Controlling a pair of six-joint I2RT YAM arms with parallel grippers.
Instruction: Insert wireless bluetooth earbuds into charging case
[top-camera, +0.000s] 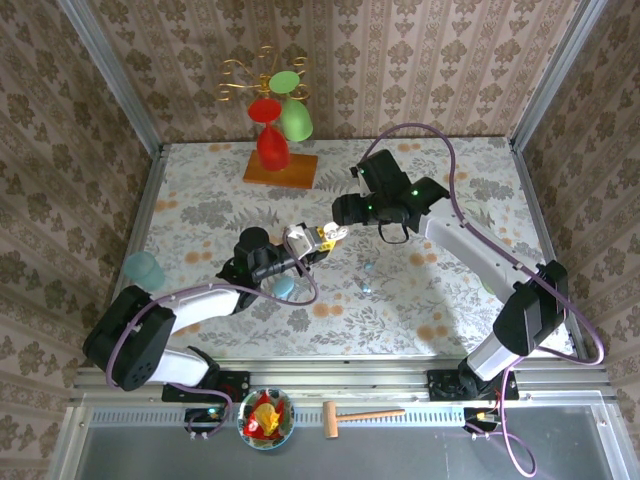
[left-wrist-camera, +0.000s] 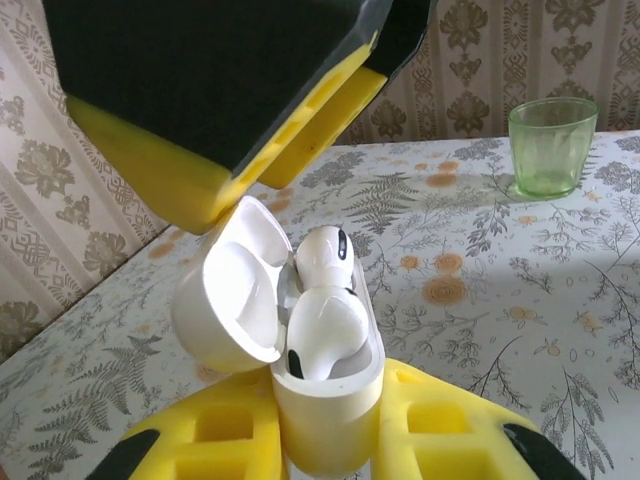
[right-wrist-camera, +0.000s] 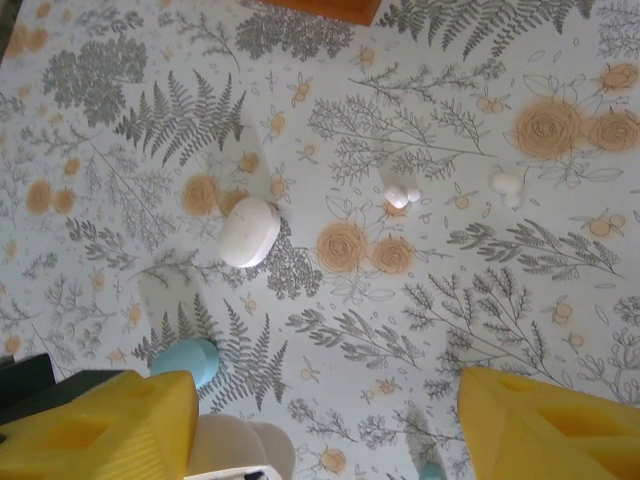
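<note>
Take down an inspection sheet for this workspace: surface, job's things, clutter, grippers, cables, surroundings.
Surface: floral tabletop, nothing spilled.
Job's things: open white charging case with white earbuds in it; loose white earbuds, closed white case and light blue case lying on the tabletop.
Clutter: green glass cup, teal cup, stand with red and green glasses; bowl and wooden mallet on the front ledge.
Grippers: left gripper shut on the open white charging case; right gripper above it, jaws open.
Cables: purple cable looping along each arm.
Surroundings: patterned wallpaper walls.
</note>
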